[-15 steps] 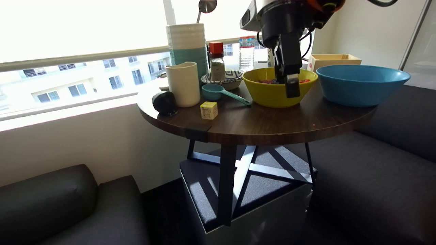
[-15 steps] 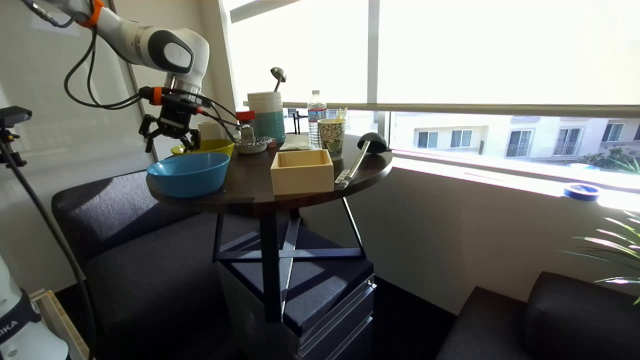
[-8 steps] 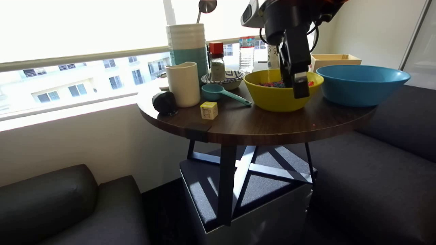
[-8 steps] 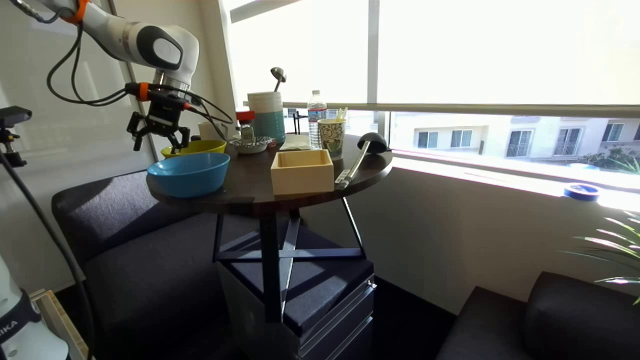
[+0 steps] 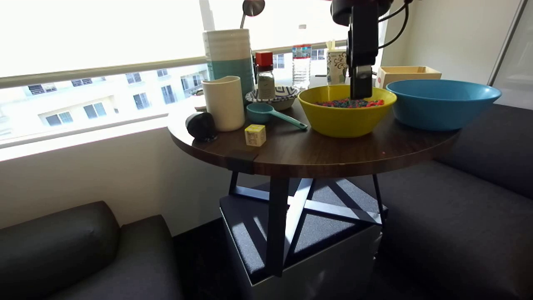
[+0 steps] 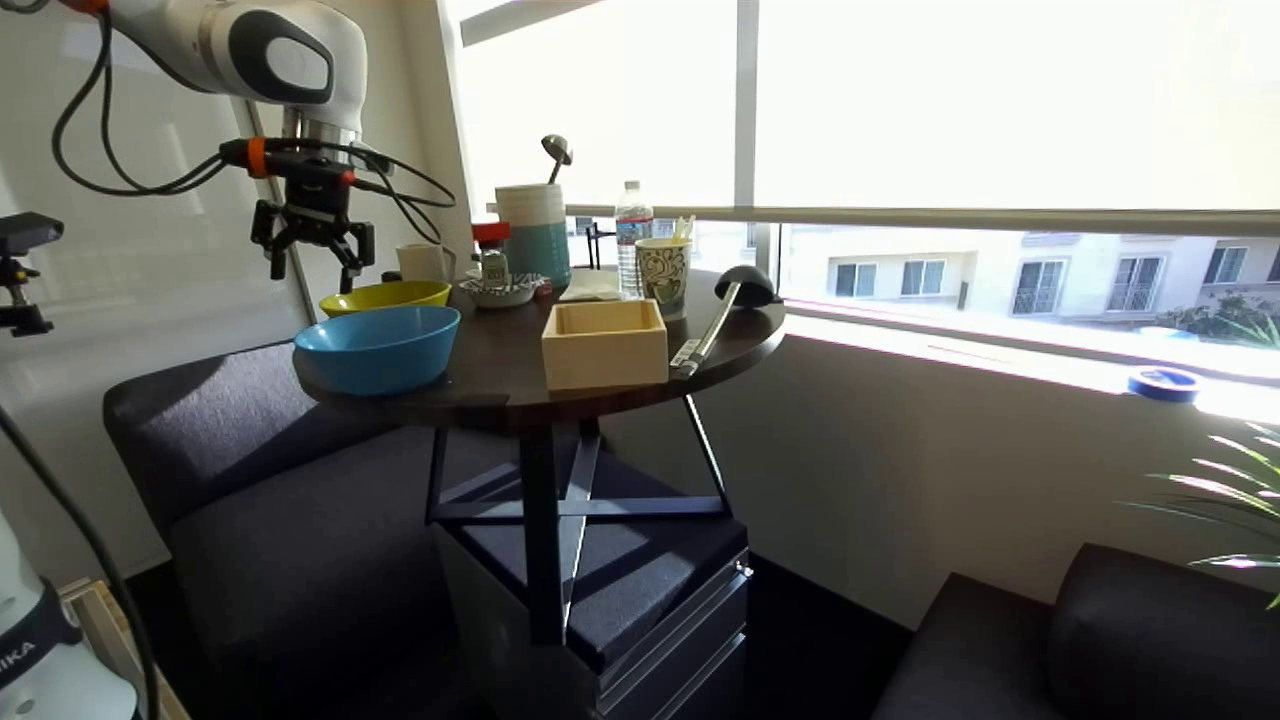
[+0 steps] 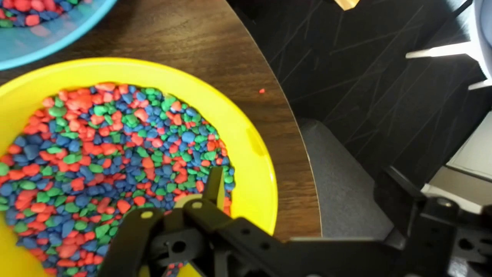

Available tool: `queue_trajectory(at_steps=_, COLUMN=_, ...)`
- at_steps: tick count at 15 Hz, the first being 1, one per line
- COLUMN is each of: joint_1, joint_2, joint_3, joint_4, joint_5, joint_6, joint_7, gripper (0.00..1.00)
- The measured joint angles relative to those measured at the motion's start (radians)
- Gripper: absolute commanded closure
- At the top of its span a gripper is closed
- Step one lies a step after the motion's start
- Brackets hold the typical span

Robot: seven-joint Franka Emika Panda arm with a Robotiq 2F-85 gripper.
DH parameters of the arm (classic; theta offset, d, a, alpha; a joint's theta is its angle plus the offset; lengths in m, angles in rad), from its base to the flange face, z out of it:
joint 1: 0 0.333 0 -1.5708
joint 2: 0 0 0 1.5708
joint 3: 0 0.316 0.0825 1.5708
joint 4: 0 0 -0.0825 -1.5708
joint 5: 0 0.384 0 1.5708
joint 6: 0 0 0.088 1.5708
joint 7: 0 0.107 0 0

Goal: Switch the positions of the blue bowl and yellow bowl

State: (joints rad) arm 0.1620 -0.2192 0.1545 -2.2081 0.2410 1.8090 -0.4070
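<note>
Table: pebbles in blue bowl, wrist view only.

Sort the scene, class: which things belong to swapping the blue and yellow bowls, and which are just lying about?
Belongs to the job:
blue bowl
yellow bowl
pincer

Lying about:
teal scoop
wooden box
water bottle
black ladle
cream cup
small cube

"Where's the arm?"

"High on the left in an exterior view, its base near left."

"And the wrist?"

"Aimed straight down, with the gripper hanging below."

"What about the fingers?"

"Spread wide, one left, one right. In the wrist view too, a broad gap parts them."
</note>
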Motion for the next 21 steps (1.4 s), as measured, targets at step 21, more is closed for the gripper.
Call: queue_trajectory(at_steps=21, joint_1=-0.226, joint_2=-0.39, joint_3=-0.169, joint_4=-0.36, joint_5=0.002, joint_6=0.344, joint_7=0.584, gripper=0.0)
